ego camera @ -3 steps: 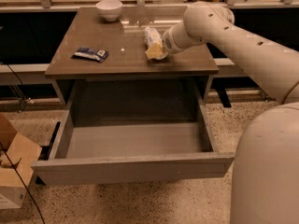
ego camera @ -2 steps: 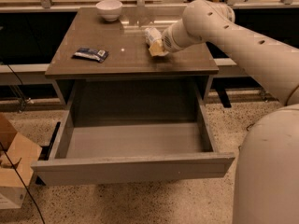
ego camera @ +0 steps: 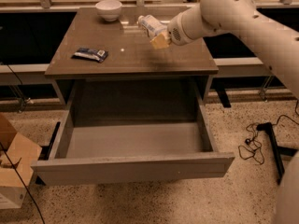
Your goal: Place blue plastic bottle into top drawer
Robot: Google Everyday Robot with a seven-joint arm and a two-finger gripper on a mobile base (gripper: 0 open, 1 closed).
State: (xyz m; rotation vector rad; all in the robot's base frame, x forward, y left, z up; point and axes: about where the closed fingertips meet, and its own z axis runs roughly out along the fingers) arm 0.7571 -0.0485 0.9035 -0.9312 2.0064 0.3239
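Observation:
The blue plastic bottle (ego camera: pixel 150 25), whitish with a white cap and a pale label, is held tilted just above the right rear part of the brown tabletop (ego camera: pixel 131 55). My gripper (ego camera: pixel 160 39) is shut on the bottle's lower end, and the arm reaches in from the right. The top drawer (ego camera: pixel 135 168) is pulled wide open below the tabletop. Its grey inside holds nothing.
A dark flat snack packet (ego camera: pixel 90 54) lies on the left of the tabletop. A white bowl (ego camera: pixel 109 9) stands at the back. A cardboard box (ego camera: pixel 11 171) sits on the floor at the left. Cables and a black stand (ego camera: pixel 261 141) lie on the floor at the right.
My gripper has lifted the bottle up off the tabletop and slightly back. The drawer, packet and bowl have not moved.

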